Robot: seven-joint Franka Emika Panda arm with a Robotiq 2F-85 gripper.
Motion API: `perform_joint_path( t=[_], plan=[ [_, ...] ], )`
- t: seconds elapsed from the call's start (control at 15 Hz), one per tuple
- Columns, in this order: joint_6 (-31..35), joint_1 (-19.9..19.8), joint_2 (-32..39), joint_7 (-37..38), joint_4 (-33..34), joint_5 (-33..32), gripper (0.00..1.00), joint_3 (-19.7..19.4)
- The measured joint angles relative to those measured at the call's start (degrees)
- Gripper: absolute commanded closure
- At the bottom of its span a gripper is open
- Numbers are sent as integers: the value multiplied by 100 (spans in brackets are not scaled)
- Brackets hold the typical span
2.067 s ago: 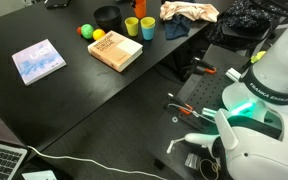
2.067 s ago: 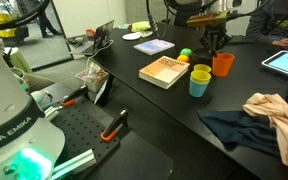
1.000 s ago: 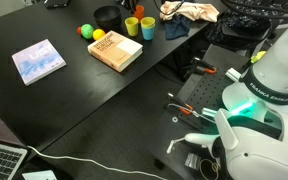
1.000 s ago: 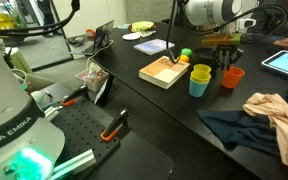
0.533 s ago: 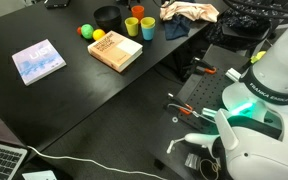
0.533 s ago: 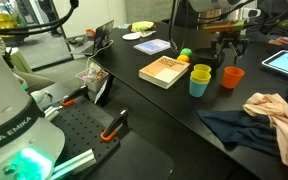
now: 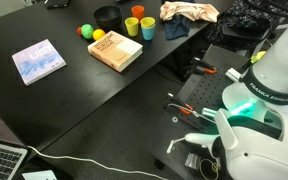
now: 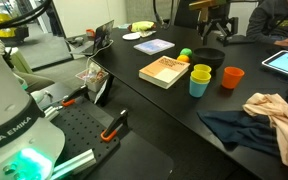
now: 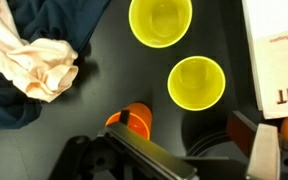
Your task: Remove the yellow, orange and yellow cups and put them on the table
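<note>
The orange cup (image 8: 231,77) stands upright on the black table (image 8: 154,120), beside a black bowl (image 8: 206,57). A yellow rim shows atop a blue cup (image 8: 199,86); I cannot tell if that yellow cup is nested in it or behind it. In the wrist view two yellow cups (image 9: 161,22) (image 9: 196,82) open upward, with the orange cup (image 9: 136,118) at the lower left. Another exterior view has a yellow cup (image 7: 132,25), the blue cup (image 7: 148,28) and the orange cup (image 7: 137,12). My gripper (image 8: 216,25) (image 9: 189,150) hangs open and empty, high above the bowl.
A tan book (image 8: 166,71) lies next to the cups, with small balls (image 8: 185,55) behind it. A beige cloth (image 8: 279,110) and dark cloth (image 8: 239,130) lie nearer the table edge. A tablet (image 8: 284,63) and a blue booklet (image 7: 38,60) also sit on the table.
The gripper set the orange cup down beside the bowl, opened, and rose clear of it. The orange cup now stands alone on the table.
</note>
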Motion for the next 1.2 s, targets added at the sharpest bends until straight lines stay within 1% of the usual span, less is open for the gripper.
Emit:
perform_joint_path(
  t=[0.27, 0.4, 0.6, 0.73, 0.93, 1.2],
  plan=[
    [285, 261, -643, 678, -1171, -62, 0, -8],
    [720, 350, -869, 1033, -1799, -225, 0, -63],
    [1470, 383, -1013, 1382, -2532, -350, 0, -152],
    [2026, 353, -1034, 1473, -2867, -295, 0, -199],
    [2778, 271, -1039, 1486, -3199, -142, 0, -270],
    [3237, 142, -1039, 1409, -3400, 216, 1, -299]
  ],
)
